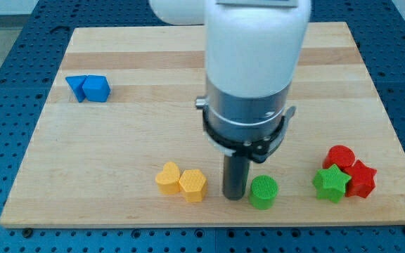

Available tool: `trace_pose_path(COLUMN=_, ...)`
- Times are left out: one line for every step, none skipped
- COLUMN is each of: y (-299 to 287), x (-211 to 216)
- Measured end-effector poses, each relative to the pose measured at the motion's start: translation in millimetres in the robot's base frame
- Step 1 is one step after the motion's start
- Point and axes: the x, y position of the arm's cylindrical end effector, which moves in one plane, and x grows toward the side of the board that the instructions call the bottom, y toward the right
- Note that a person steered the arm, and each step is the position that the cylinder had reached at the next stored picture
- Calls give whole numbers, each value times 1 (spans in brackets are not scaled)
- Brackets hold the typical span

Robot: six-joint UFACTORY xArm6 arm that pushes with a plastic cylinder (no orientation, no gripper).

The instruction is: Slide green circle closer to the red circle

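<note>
The green circle (264, 192) lies near the view's bottom, right of centre. The red circle (339, 157) lies further to the view's right, behind a green star (331, 183) and beside a red star (361, 178). My tip (234, 195) rests on the board just left of the green circle, close to it or touching it. The arm's white and grey body hides the board above the tip.
A yellow heart (168, 178) and a yellow hexagon (193, 185) lie left of the tip. Two blue blocks (88, 88) sit at the view's upper left. The wooden board (118, 140) ends just below the blocks; a blue perforated table surrounds it.
</note>
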Motion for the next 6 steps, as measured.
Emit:
trace_pose_path(y=13, x=23)
trace_pose_path(y=34, x=31)
trace_pose_path(y=41, x=12)
trace_pose_path(y=41, x=-3)
trace_pose_path(y=32, x=-7)
trace_pose_path(y=41, x=-18)
